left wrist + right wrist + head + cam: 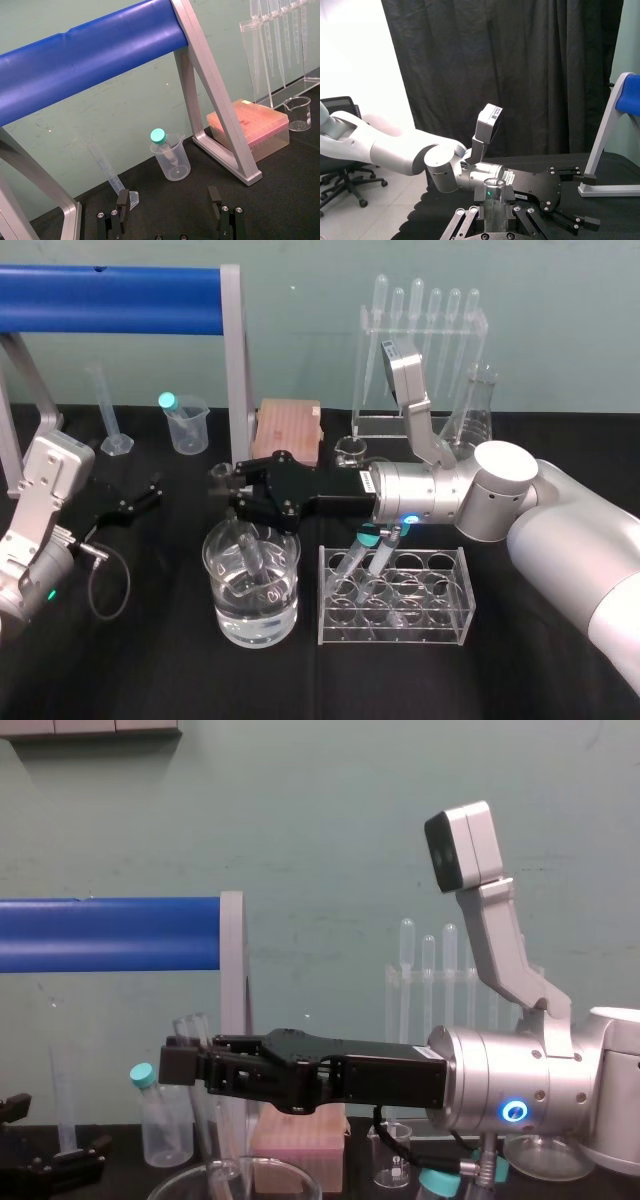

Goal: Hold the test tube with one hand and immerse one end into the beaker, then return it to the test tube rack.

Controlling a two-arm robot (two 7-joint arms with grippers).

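Two arms: right one at work over the middle of the black table; left one idle at the table's left side.
Right gripper: reaching in from the right, level with the table, just above the beaker's rim; jaws clamped on the upper part of the test tube.
Test tube: clear glass, near upright with a slight tilt, lower part down inside the beaker; seen from the chest as a pale column dropping below the black fingers; open flared rim facing the right wrist camera.
Beaker: wide clear vessel, front centre of the table, partly filled with clear liquid; tube tip near the liquid's surface, under it or not, cannot tell.
Test tube rack: clear plastic, just right of the beaker, apart from it; teal-capped tubes leaning in its left holes.
Left gripper: low over the table, well left of the beaker, jaws wide apart and holding nothing; both black fingers visible from the left wrist.
Behind: blue bar on a grey frame, pink box, pipette stand, small plastic cup with a teal-capped tube.
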